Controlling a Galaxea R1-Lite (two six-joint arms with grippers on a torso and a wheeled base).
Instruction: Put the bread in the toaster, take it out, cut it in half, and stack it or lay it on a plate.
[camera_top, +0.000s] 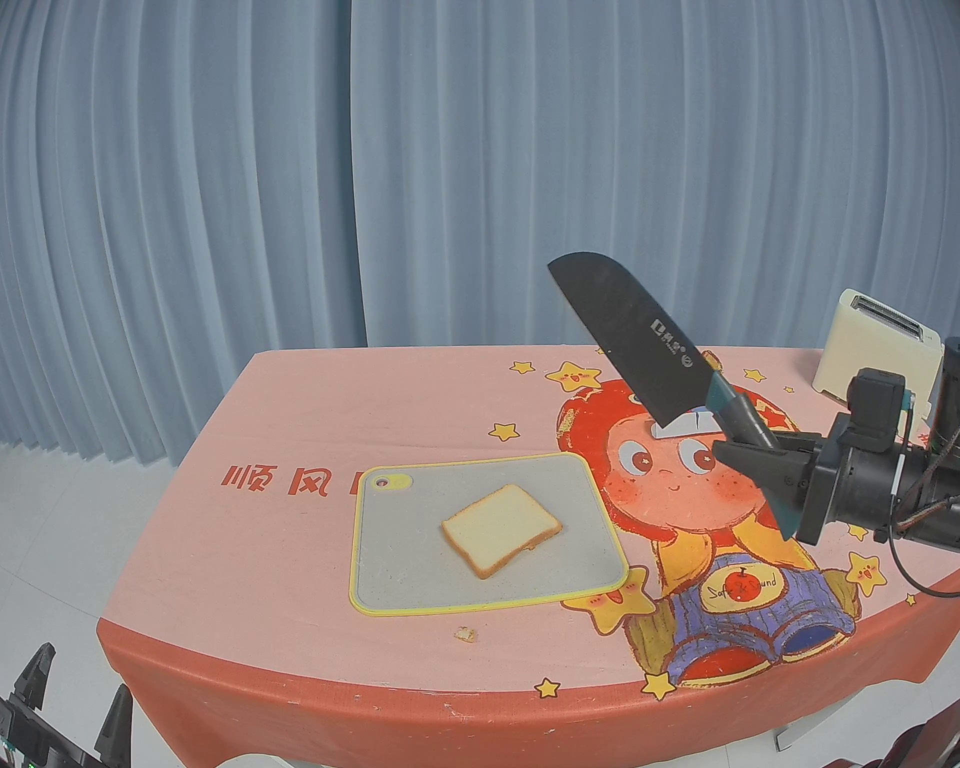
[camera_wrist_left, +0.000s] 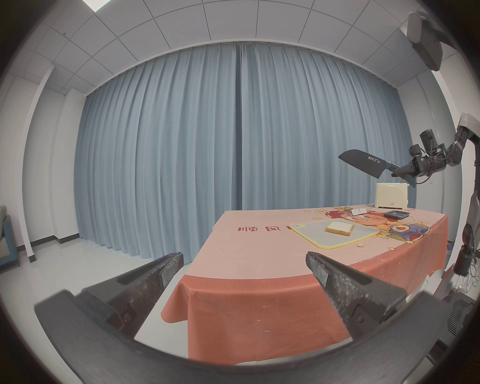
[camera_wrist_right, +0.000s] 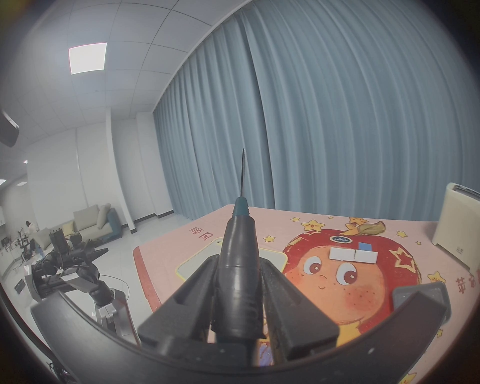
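A slice of bread (camera_top: 500, 529) lies whole on the grey, yellow-rimmed cutting board (camera_top: 400, 560) near the table's front; I see the bread (camera_wrist_left: 339, 228) and the board (camera_wrist_left: 320, 237) from afar in the left wrist view too. My right gripper (camera_top: 765, 460) is shut on the handle of a black knife (camera_top: 640, 335), held in the air right of the board, blade tilted up toward the back left. The knife handle (camera_wrist_right: 240, 280) sits clamped between the fingers (camera_wrist_right: 300, 320). A cream toaster (camera_top: 878, 350) stands at the table's back right. My left gripper (camera_wrist_left: 245, 280) hangs open, low, off the table's left front corner.
The table has a pink cartoon-print cloth (camera_top: 300, 420). A small crumb (camera_top: 465, 633) lies in front of the board. A dark tray (camera_wrist_left: 396, 215) sits on the right side. Blue curtains (camera_top: 400, 150) hang behind.
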